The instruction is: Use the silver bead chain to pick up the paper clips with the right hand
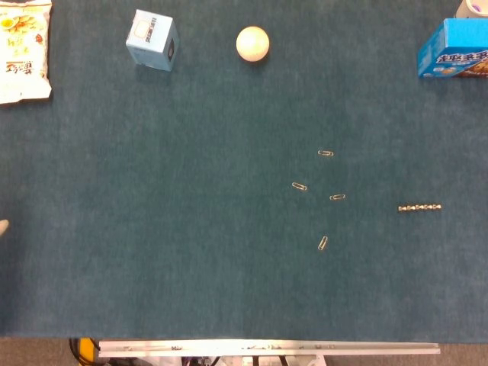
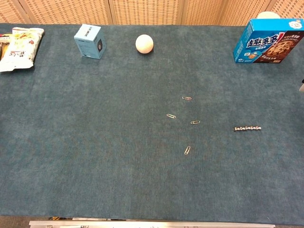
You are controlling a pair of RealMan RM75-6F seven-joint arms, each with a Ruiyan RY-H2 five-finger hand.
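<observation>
The silver bead chain (image 1: 419, 207) is lying flat on the blue table (image 1: 191, 252), well to the right of the four paper clips (image 1: 323, 243), and nothing is touching it. Only tiny edge bits of the hands are showing, so I cannot tell if their fingers are apart or together. I think the right hand should be reaching for one end of the chain and pinching it gently, so the rest is hanging free for touching the clips.

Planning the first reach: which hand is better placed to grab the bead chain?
Right. The bead chain lies on the robot's right side of the table, beyond the paper clips. Only a sliver of the left hand shows, at the far left edge.
</observation>
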